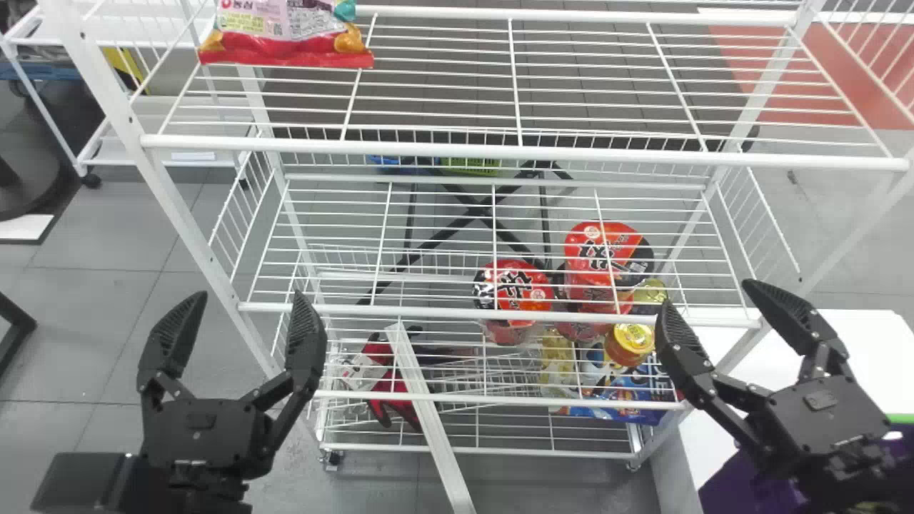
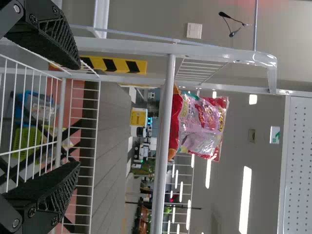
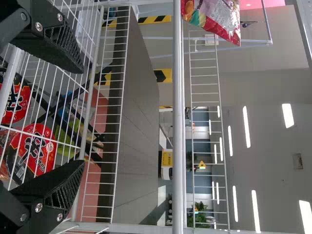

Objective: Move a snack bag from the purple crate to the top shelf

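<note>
The left gripper (image 1: pixel 251 305) has its fingers spread wide with nothing between them, in front of the white wire rack (image 1: pixel 500 154) near its left post. The right gripper (image 1: pixel 705 296) is spread wide and empty too, before the rack's other side, its fingertips pointing forward toward the shelves. The shiny red and pink plastic snack bag (image 1: pixel 285 36) is on the top shelf, ahead of the left gripper and above it, well apart from its fingers; from the right gripper it lies far across to the left. The left wrist view shows the bag roughly upright, its red lower edge by the shelf's rail. Below the right gripper and toward its outer side is the purple crate (image 1: pixel 742 482) with a green rim, partly hidden by the arm; what it holds I can't make out with any confidence. Beside that gripper, farther out and ahead, is a white flat tabletop (image 1: pixel 878 335). Between the two grippers, nearer the right one and lower than the middle shelf's wires, sit red and black noodle cups (image 1: pixel 514 285), with a round yellow-lidded tub (image 1: pixel 634 335) and a glossy blue packet (image 1: pixel 628 392) close by.
</note>
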